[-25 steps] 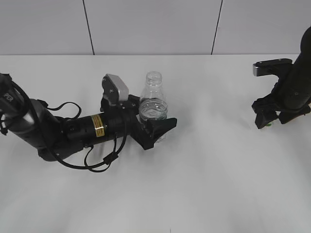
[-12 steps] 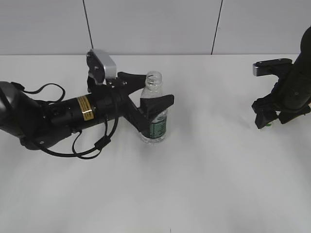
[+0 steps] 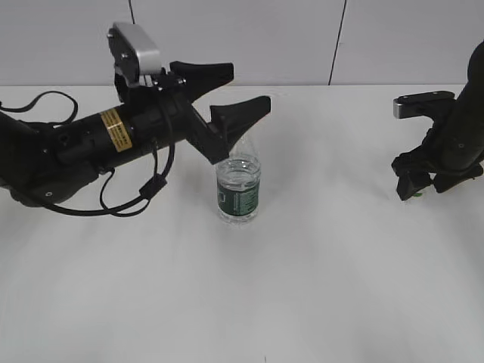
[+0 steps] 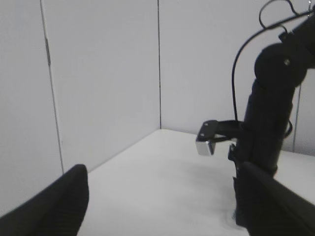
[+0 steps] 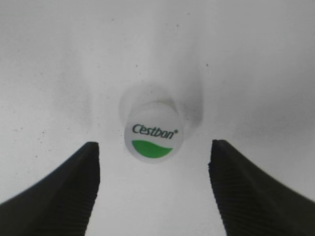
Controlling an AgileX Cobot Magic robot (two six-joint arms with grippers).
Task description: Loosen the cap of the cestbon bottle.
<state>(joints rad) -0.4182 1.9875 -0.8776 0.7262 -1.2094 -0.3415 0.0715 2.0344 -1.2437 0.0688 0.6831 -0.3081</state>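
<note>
Your cestbon bottle (image 3: 239,189) stands upright near the middle of the white counter (image 3: 302,287), clear and ribbed, with a dark green label band low on its body and some water inside. Its neck is partly hidden behind your left arm, so you cannot tell from the exterior view what sits on its mouth. The cap (image 5: 154,136) lies apart from it, flat on the counter on the right: round, white, printed "Cestbon" above a green half-disc.

You have bare counter all around the bottle, a wide stretch in front and to its right. The far edge meets a pale panelled wall (image 3: 242,38) just behind both arms.

Your left pincer (image 3: 231,98) hangs above and slightly behind the bottle, spread wide, holding nothing and not touching it. Your right pincer (image 5: 154,196) hovers over the cap, also spread, its ribbed fingers (image 5: 69,191) standing clear on either side without contact.
</note>
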